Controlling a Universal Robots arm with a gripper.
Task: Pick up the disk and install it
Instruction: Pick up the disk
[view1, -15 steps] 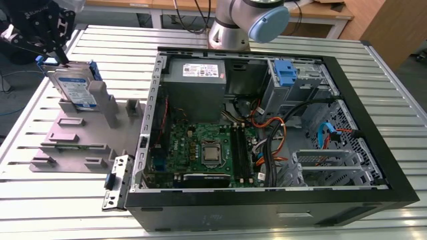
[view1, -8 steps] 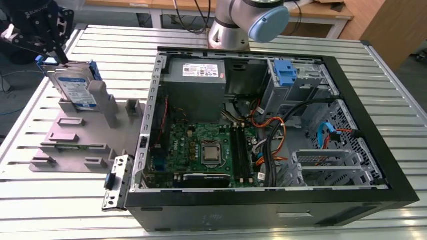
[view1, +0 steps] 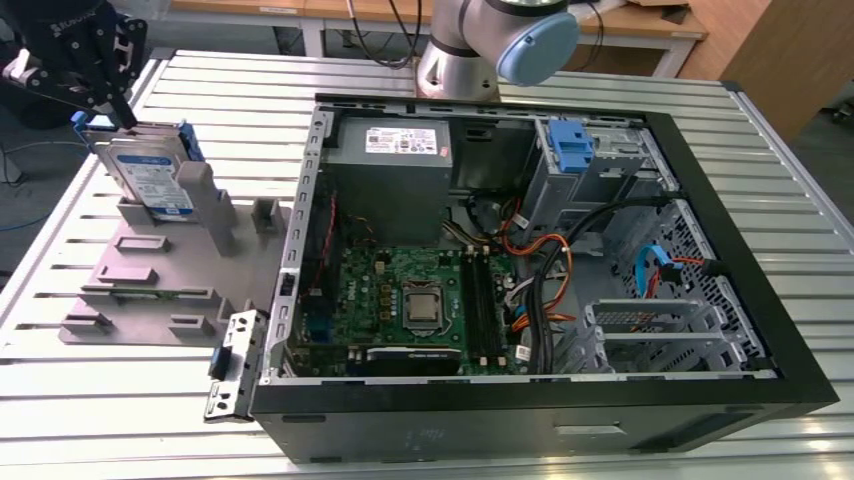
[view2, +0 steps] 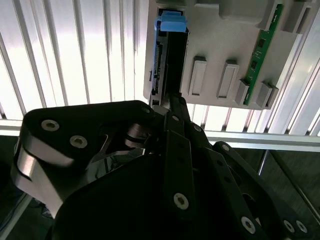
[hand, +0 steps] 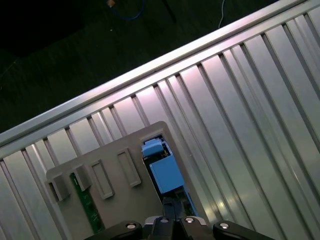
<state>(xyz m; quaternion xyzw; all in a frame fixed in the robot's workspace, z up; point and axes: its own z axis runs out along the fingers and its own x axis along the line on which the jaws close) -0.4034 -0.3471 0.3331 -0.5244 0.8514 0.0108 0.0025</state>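
1. Disk (view1: 150, 176): flat silver metal slab with a white-and-blue label and a blue plastic carrier around its rim.
2. It stands on edge, upright, in a slot at the far corner of a grey matte fixture plate (view1: 154, 255), on the exterior view's left. It is well apart from the case.
3. The labelled face turns toward the exterior view's camera. I cannot tell whether the long axis is vertical or runs along the plate.
4. In the second wrist view, the disk (view2: 170, 60) shows as a thin dark strip with a blue tab at its far end. In the first wrist view, the blue carrier of the disk (hand: 165, 172) is seen end-on.
5. Gripper (view1: 124, 115): black, bolted linkage, at the disk's top edge (view2: 172, 100) (hand: 172, 207). Whether it is gripping cannot be told.
6. The plate (view2: 220, 45) also holds a green circuit strip (view2: 260, 50) in raised blocks.
7. Table (view1: 134, 420): ribbed aluminium slats, shiny.
8. Computer case (view1: 787, 370): black frame, open side up, with a green motherboard (view1: 387, 290) inside.
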